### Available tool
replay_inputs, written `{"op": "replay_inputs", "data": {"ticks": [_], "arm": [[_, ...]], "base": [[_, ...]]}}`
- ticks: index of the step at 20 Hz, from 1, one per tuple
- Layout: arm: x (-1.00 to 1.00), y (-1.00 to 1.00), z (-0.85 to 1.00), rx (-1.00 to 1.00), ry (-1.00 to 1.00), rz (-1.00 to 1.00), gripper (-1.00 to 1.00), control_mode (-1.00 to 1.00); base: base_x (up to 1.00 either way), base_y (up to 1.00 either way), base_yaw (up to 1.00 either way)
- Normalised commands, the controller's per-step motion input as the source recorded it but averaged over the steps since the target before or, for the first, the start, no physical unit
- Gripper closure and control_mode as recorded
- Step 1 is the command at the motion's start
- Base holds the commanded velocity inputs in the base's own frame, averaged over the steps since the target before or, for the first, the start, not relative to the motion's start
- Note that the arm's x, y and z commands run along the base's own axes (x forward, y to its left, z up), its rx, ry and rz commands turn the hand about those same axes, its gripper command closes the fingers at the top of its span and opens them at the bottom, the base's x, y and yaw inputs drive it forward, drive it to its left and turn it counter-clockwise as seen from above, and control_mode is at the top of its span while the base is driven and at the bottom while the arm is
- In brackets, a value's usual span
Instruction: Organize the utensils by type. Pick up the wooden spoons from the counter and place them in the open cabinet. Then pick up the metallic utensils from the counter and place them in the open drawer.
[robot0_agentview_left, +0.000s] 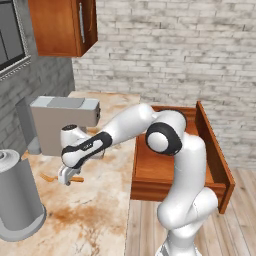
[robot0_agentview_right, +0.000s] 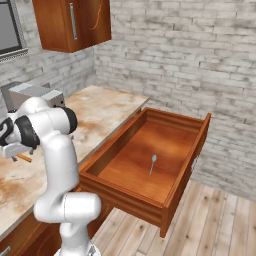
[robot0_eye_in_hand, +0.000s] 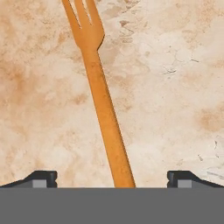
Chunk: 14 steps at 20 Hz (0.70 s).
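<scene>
Gripper (robot0_eye_in_hand: 112, 180) is spread wide above wooden fork-ended utensil (robot0_eye_in_hand: 101, 103), lying flat on marbled counter (robot0_eye_in_hand: 175, 87). Handle looks off-centre between tips, so it could be nudged aside on closing.

Both base views look forward and down from behind the arm, left and right, sharing the counter (robot0_agentview_left: 100, 200) and open drawer (robot0_agentview_right: 145, 160). The hand view faces straight down, close above the counter.
</scene>
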Motion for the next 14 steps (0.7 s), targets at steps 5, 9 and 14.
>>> {"op": "replay_inputs", "data": {"ticks": [5, 9, 14], "arm": [[0.16, 0.0, -0.12, 0.0, 0.0, 0.0, -1.0, -1.0], [0.15, 0.0, -0.16, 0.0, 0.0, 0.0, -1.0, -1.0], [0.01, 0.11, -0.17, 0.0, -0.05, 0.0, -1.0, -1.0]], "base": [[0.0, 0.0, 0.0], [0.0, 0.0, 0.0], [0.0, 0.0, 0.0]]}}
